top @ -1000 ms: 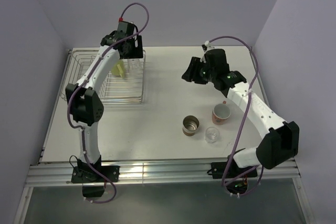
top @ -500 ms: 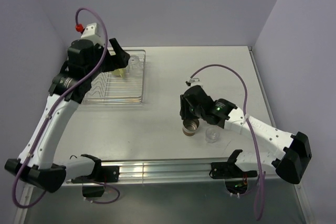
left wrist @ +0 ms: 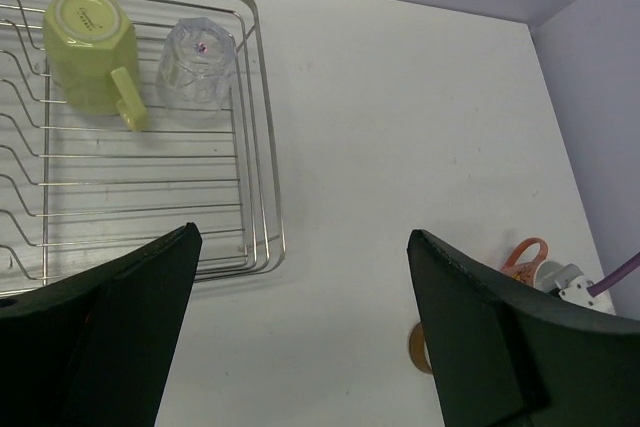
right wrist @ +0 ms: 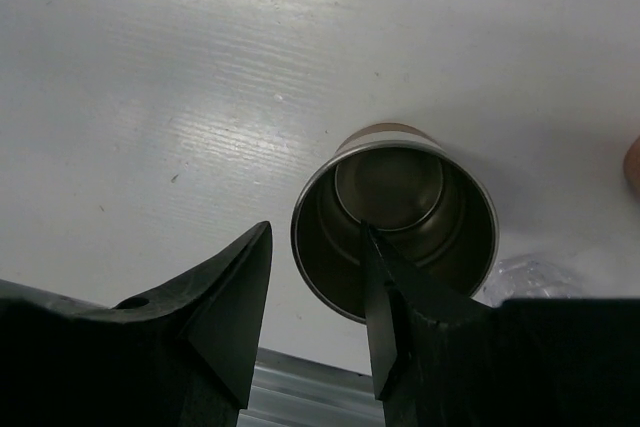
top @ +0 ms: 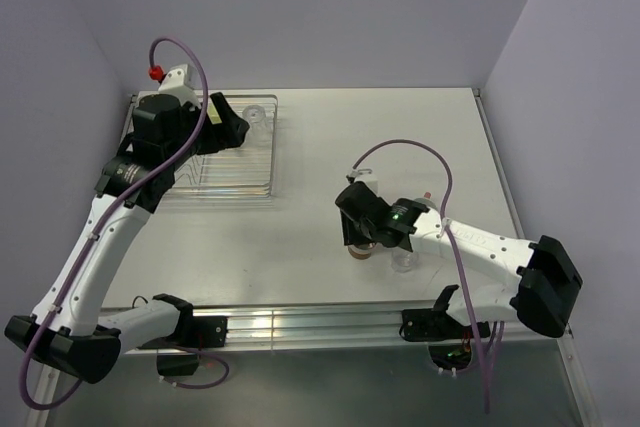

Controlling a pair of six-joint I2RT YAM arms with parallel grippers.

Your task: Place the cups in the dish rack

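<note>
The wire dish rack (top: 262,185) stands at the back left. In the left wrist view the rack (left wrist: 262,209) holds an upturned pale yellow mug (left wrist: 84,49) and an upturned clear tumbler (left wrist: 197,65). My left gripper (top: 228,127) hangs above the rack's near side, open and empty (left wrist: 300,332). The brown metallic cup (right wrist: 395,217) stands upright on the table (top: 362,250). My right gripper (right wrist: 316,237) is open, with one finger inside the cup and the other outside its left wall. A second clear tumbler (top: 405,263) stands right of that cup. The salmon-pink mug's handle (left wrist: 525,255) shows.
The white table (top: 310,147) is walled by lavender panels at the back and sides. An aluminium rail (top: 300,322) runs along the near edge, close below the brown cup. The right arm (top: 480,247) lies over the pink mug in the top view.
My left arm has pulled up and back from the rack, leaving the tumbler beside the yellow mug. My right gripper has come down from mid-table onto the brown cup.
</note>
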